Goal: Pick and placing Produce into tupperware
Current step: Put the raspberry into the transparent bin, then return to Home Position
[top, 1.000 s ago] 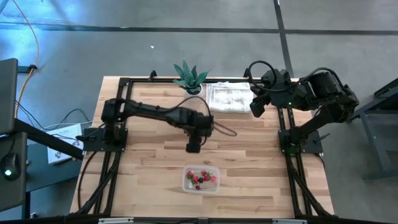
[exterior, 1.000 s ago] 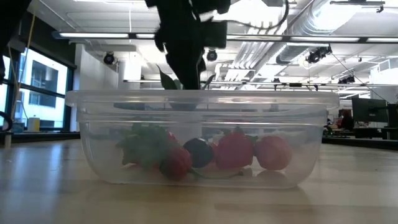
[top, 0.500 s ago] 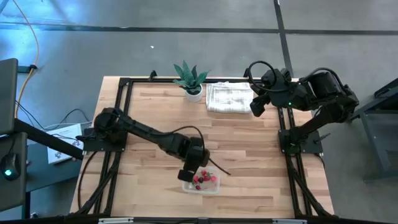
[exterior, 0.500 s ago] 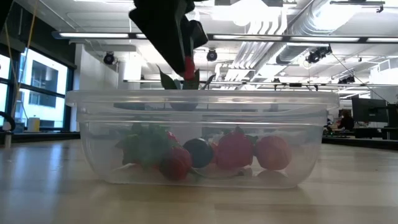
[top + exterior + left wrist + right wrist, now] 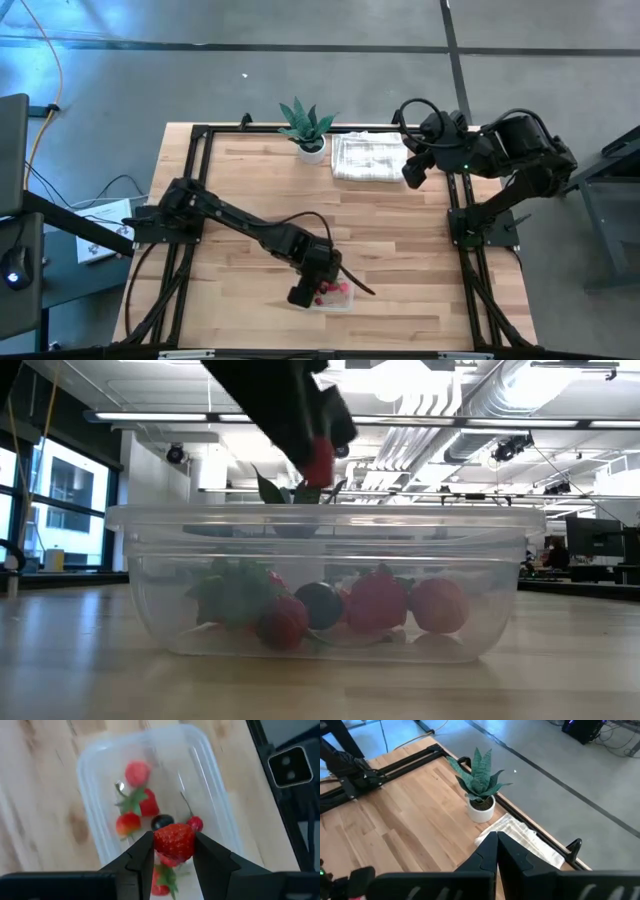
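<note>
The clear tupperware (image 5: 341, 303) stands near the table's front edge and holds several small pieces of produce (image 5: 330, 605), mostly red, one dark. My left gripper (image 5: 172, 851) hangs over the tupperware (image 5: 95, 775), shut on a red strawberry (image 5: 174, 841), which also shows in the low view (image 5: 318, 460) above the tupperware's rim (image 5: 320, 515). My right gripper (image 5: 496, 842) is shut and empty, raised at the table's far right (image 5: 412, 172). My left gripper pinches the strawberry's two sides (image 5: 159, 842) between its two fingers. The fingers point down from above. The strawberry is lifted clear, above the tupperware's rim.
A green potted plant (image 5: 305, 125) and a folded white cloth (image 5: 366, 158) stand at the table's far edge. Black frame rails (image 5: 190, 240) run along the table's left and right sides. Bare wood lies between the tupperware and the far edge.
My left gripper has gone from the table's middle toward the near edge with the strawberry, and now hangs over the tupperware. The tupperware and the produce in it have stayed put.
</note>
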Robot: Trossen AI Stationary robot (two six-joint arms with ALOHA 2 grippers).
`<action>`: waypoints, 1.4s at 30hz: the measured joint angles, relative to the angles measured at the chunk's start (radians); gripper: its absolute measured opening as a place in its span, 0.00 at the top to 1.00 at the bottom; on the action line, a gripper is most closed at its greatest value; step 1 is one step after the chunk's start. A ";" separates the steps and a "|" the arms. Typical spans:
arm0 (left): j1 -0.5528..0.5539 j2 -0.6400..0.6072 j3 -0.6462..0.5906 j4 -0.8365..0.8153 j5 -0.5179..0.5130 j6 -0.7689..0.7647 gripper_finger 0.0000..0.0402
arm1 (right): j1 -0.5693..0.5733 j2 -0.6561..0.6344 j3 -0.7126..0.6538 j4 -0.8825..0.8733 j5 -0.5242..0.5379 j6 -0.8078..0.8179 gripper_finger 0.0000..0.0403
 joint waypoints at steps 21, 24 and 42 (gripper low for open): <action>0.054 0.000 -0.002 -0.013 -0.013 0.039 0.40 | 0.000 0.000 0.000 -0.005 -0.035 -0.006 1.00; 0.069 -0.045 -0.002 -0.031 -0.090 0.100 0.37 | 0.000 0.000 0.000 -0.005 -0.018 -0.057 1.00; 0.382 -0.435 -0.207 0.000 -0.218 0.138 0.32 | 0.106 -0.132 0.000 -0.033 0.107 -0.121 1.00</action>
